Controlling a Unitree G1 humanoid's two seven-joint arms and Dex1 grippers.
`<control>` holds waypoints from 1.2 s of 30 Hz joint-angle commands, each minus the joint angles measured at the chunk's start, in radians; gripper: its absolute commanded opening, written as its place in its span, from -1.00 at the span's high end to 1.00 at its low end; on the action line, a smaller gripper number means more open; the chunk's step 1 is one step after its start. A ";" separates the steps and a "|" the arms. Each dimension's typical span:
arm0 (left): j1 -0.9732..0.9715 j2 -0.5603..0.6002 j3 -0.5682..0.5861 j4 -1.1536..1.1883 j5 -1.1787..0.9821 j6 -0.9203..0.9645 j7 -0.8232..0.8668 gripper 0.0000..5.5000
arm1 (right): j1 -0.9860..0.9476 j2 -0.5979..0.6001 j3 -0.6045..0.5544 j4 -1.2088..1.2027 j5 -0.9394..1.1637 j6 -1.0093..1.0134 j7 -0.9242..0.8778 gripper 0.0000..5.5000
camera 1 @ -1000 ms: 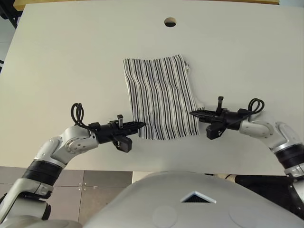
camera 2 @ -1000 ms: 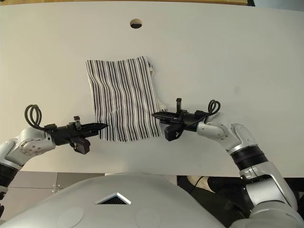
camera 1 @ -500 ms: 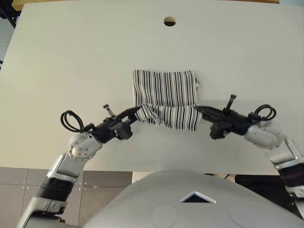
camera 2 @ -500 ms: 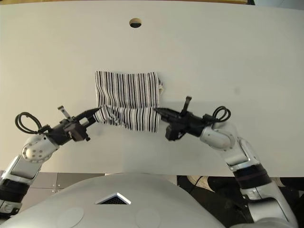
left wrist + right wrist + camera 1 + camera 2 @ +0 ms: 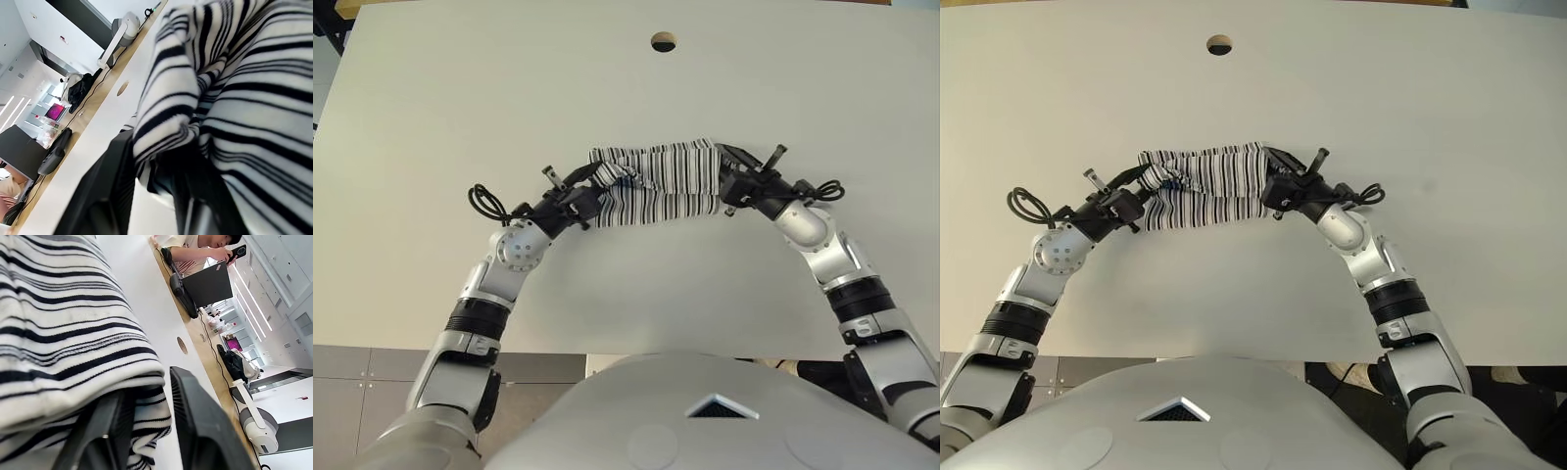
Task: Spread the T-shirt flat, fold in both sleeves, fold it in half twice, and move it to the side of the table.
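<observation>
A half-fold, seemingly the second, was in hand: the left gripper and right gripper each clamped a T-shirt corner. The next move needed that edge laid flat, then released

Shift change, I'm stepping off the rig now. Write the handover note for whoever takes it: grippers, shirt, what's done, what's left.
Left gripper: shut on the T-shirt at its left end.
Right gripper: shut on its right end.
T-shirt: a narrow striped band, doubled over, lying mid-table between the two grippers.
Done: no sleeves stick out, and the shirt is doubled over on itself.
Left: let go and flatten it. I cannot tell whether this is the first or second half-fold. The shirt is not yet at the table's side.
</observation>
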 commanded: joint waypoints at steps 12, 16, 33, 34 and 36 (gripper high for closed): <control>-0.152 -0.140 0.138 0.096 -0.287 0.156 -0.096 0.09 | -0.227 0.163 -0.119 0.262 0.255 0.072 0.043 0.17; -0.201 -0.144 0.151 0.203 -0.240 0.191 -0.037 0.09 | -0.273 0.205 -0.149 0.334 0.270 0.120 0.003 0.17; -0.161 -0.251 0.401 0.188 -0.264 0.006 0.370 0.09 | -0.280 0.386 -0.009 0.441 0.337 0.401 0.218 0.17; -0.157 -0.258 0.397 0.171 -0.250 -0.012 0.388 0.09 | -0.318 0.406 -0.028 0.515 0.344 0.440 0.196 0.17; -0.146 -0.270 0.382 0.142 -0.224 -0.041 0.407 0.09 | -0.385 0.439 -0.093 0.635 0.385 0.520 0.148 0.17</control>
